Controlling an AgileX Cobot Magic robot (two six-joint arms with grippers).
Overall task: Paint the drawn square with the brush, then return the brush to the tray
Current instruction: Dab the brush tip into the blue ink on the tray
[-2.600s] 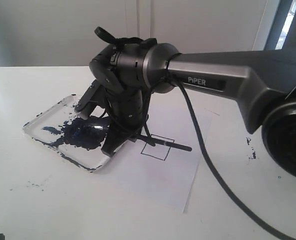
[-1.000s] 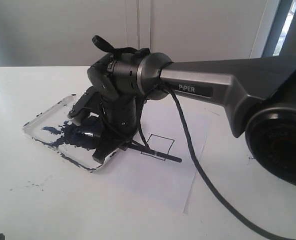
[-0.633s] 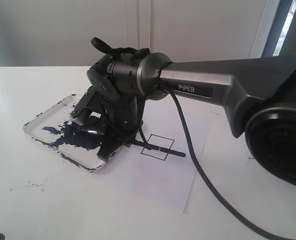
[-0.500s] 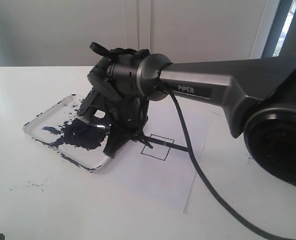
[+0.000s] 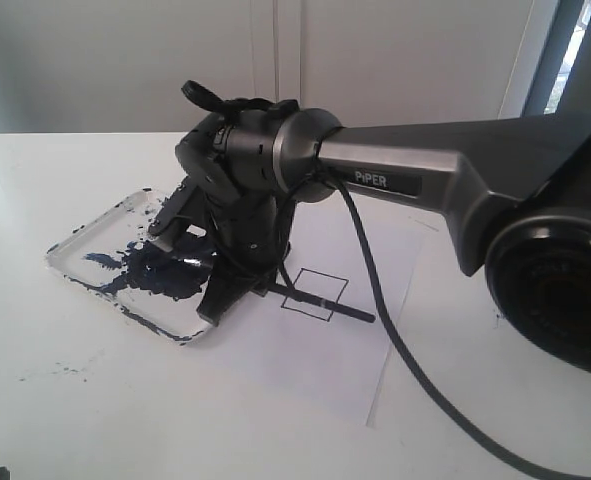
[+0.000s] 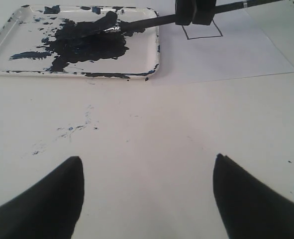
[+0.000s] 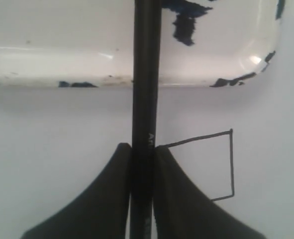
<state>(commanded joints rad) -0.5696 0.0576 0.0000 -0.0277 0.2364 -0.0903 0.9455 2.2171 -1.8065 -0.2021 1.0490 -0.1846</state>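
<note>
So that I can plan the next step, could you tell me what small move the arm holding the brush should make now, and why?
Probably lift the brush tip out of the paint and swing it toward the square. The right end effector is clamped on the handle, the tip lies in the dark pool in the tray, and the square's inside is blank white.

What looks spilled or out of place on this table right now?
Dark blue paint specks lie on the white table outside the shallow white paint-splattered tray, with more beyond the white paper sheet. The thin black-outlined square is unpainted.
</note>
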